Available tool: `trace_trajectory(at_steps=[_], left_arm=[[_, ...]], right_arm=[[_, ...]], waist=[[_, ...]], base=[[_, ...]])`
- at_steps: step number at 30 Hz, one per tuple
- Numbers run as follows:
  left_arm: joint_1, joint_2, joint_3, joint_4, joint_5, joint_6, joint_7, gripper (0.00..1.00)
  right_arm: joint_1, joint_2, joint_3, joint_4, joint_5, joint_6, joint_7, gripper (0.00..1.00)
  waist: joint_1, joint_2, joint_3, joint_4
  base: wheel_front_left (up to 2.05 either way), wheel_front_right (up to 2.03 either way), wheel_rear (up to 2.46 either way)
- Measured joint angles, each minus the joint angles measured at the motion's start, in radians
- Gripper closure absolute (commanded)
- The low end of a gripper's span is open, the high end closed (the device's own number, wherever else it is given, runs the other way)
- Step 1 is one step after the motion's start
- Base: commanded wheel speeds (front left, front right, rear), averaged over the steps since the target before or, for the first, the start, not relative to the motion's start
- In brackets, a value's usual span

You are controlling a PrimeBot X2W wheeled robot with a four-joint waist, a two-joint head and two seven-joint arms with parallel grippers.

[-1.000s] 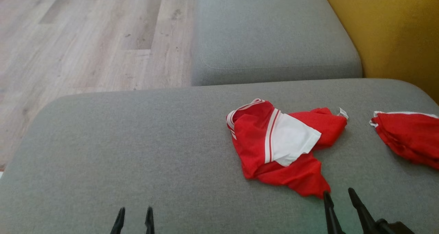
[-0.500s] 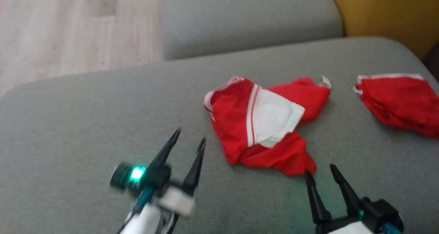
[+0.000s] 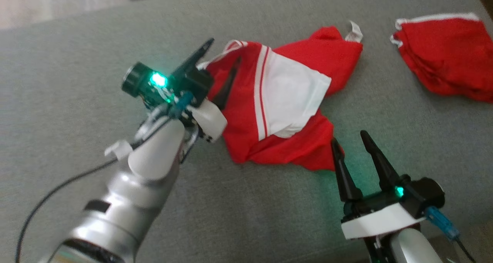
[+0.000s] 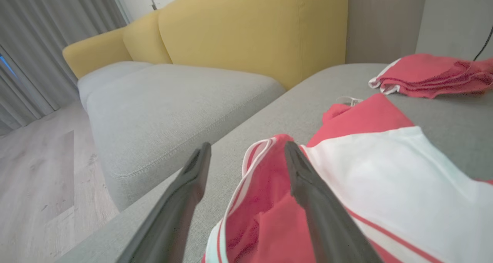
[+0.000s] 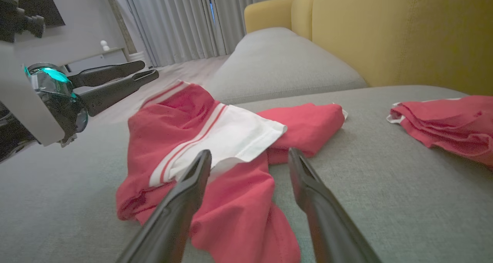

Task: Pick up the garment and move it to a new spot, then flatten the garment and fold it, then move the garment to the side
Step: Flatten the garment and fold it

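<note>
A crumpled red garment (image 3: pixel 289 97) with a white panel and white stripes lies on the grey sofa cushion (image 3: pixel 77 62). My left gripper (image 3: pixel 221 59) is open at the garment's left striped edge, one finger over the red cloth and the other outside it. The left wrist view shows that hem (image 4: pixel 250 159) between the fingers of the gripper (image 4: pixel 247 147). My right gripper (image 3: pixel 349 139) is open at the garment's near corner, its left finger touching the red cloth. In the right wrist view this gripper (image 5: pixel 249 153) stands over the garment's (image 5: pixel 192 116) near flap.
A second red garment (image 3: pixel 443 55) lies folded at the cushion's far right (image 5: pixel 443 128). A yellow backrest (image 4: pixel 250 32) rises behind the grey seats, with another grey seat cushion (image 4: pixel 173 97) beyond. Wooden floor (image 4: pixel 38 170) lies past the cushion's left side.
The head camera has tipped down and closer. My left arm has reached forward from the bottom edge to the garment's left hem. The right gripper has edged up to the near corner.
</note>
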Motion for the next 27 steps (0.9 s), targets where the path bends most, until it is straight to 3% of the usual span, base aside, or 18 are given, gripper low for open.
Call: trace_trajectory(at_steps=[6, 9, 10, 11, 15, 22, 27], left_arm=[[-0.108, 0.0, -0.011, 0.182, 0.001, -0.011, 0.039, 0.0], [-0.139, 0.0, -0.025, 0.245, -0.002, -0.042, 0.037, 0.0], [-0.143, 0.0, -0.026, 0.259, -0.013, -0.052, 0.033, 0.84], [-0.144, 0.0, -0.03, 0.267, -0.025, -0.058, 0.017, 1.0], [-0.161, 0.0, -0.068, 0.246, -0.053, -0.072, -0.041, 1.0], [-0.241, -0.003, -0.181, -0.025, -0.294, -0.08, -0.072, 1.0], [-0.355, -0.01, -0.123, -0.209, -0.415, -0.08, -0.077, 1.0]], right_arm=[[-0.044, -0.001, 0.025, 0.001, 0.0, 0.0, 0.0, 0.0], [-0.051, -0.001, 0.028, 0.003, 0.0, 0.0, 0.0, 0.0], [-0.051, -0.001, 0.03, 0.005, 0.0, 0.0, 0.0, 0.0], [-0.05, -0.002, 0.034, 0.008, 0.0, 0.0, 0.0, 0.0], [-0.05, -0.002, 0.04, 0.012, 0.01, 0.0, 0.0, 0.0], [-0.047, 0.001, 0.049, 0.013, 0.023, 0.0, 0.0, 0.0], [-0.037, 0.002, 0.041, 0.016, 0.027, 0.0, 0.0, 0.0]], waist=[[-0.0003, 0.0, 0.068, -0.059], [-0.0003, 0.0, 0.081, -0.089], [-0.0003, 0.0, 0.082, -0.098], [-0.0004, 0.0, 0.082, -0.106], [-0.0005, 0.0, 0.063, -0.124], [-0.0007, 0.0, -0.017, -0.15], [-0.0007, 0.0, -0.091, -0.156]], base=[[0.0, 0.0, 0.0], [0.0, 0.0, 0.0], [0.0, 0.0, 0.0], [0.0, 0.0, 0.0], [0.0, 0.0, 0.0], [0.0, 0.0, 0.0], [0.0, 0.0, 0.0]])
